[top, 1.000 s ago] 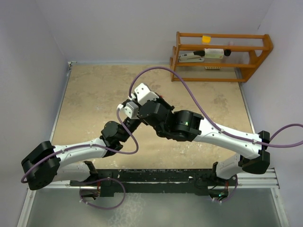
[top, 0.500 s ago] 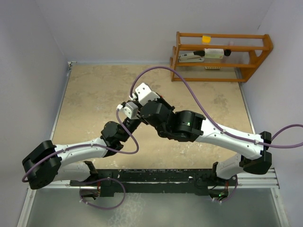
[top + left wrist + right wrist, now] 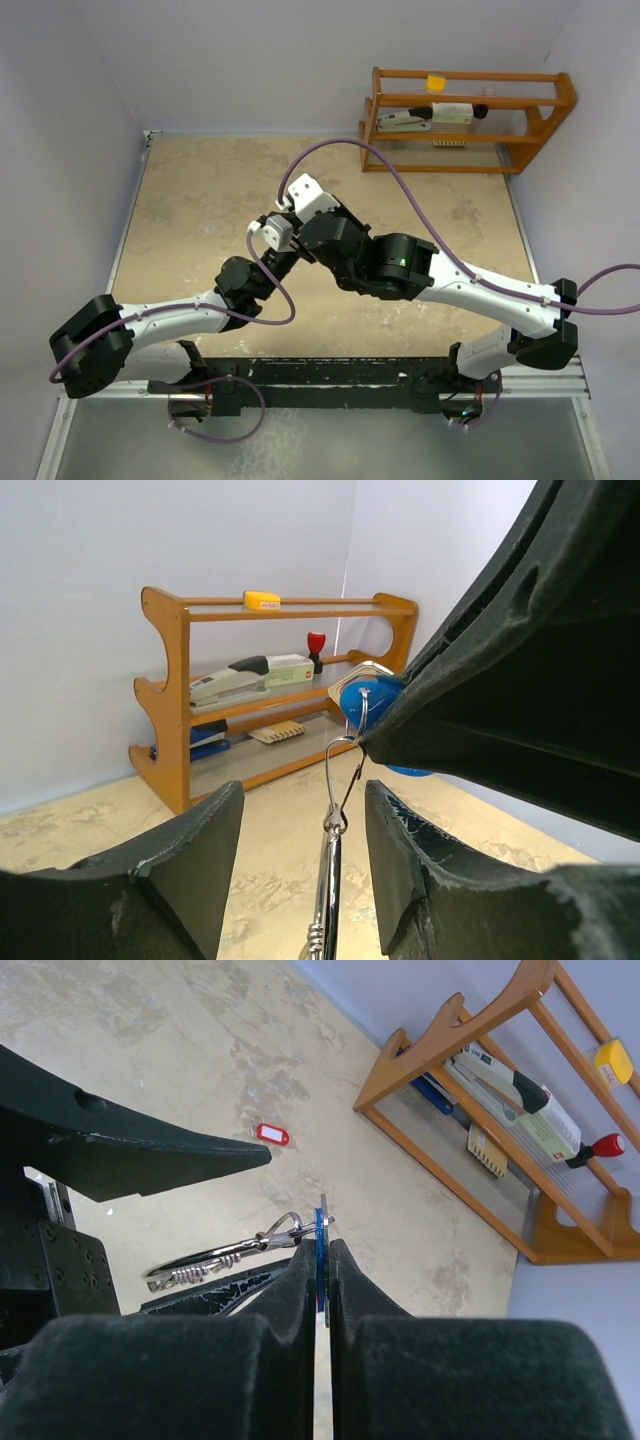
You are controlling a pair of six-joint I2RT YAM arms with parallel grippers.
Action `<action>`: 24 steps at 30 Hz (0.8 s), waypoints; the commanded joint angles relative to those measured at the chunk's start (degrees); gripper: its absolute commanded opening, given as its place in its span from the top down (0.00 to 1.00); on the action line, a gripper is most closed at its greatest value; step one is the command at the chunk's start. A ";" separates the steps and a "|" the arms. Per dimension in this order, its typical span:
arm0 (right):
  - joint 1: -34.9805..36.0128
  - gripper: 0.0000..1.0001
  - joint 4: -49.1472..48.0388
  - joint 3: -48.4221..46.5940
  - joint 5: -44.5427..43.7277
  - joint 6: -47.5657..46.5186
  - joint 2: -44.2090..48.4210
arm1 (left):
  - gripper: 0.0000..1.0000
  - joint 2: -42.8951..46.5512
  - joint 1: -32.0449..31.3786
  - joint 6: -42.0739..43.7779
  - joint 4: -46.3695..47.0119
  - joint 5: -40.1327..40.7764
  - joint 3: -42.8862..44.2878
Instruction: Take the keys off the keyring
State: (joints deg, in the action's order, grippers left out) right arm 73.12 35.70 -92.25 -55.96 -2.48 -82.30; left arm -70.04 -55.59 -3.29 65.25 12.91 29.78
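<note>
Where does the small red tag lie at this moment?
In the right wrist view, the red tag lies flat and alone on the beige table, left of the near end of the wooden rack.

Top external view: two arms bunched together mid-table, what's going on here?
The right gripper is shut on the blue-headed key, held up above the table. The keyring is attached to that key and runs between the jaws of the left gripper, which stand apart; whether they grip it deeper in is unclear. A small red tag lies loose on the table.
</note>
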 commanded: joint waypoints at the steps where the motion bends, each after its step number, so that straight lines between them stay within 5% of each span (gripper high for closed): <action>1: 0.24 1.00 -1.76 -0.50 -0.47 1.15 2.21 | 0.50 -0.27 -0.28 1.38 3.74 0.57 0.83; 19: 0.34 1.00 -1.53 -0.50 0.24 1.97 2.23 | 0.59 -0.18 -0.31 2.43 3.52 0.28 1.16; 24: 0.28 1.00 -1.62 -0.31 0.11 2.00 2.30 | 0.77 -0.28 -0.30 2.33 3.64 -0.41 1.16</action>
State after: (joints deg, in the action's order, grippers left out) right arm 73.12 35.73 -92.23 -55.48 -1.43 -82.30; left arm -70.28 -55.59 -1.83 65.56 13.45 29.78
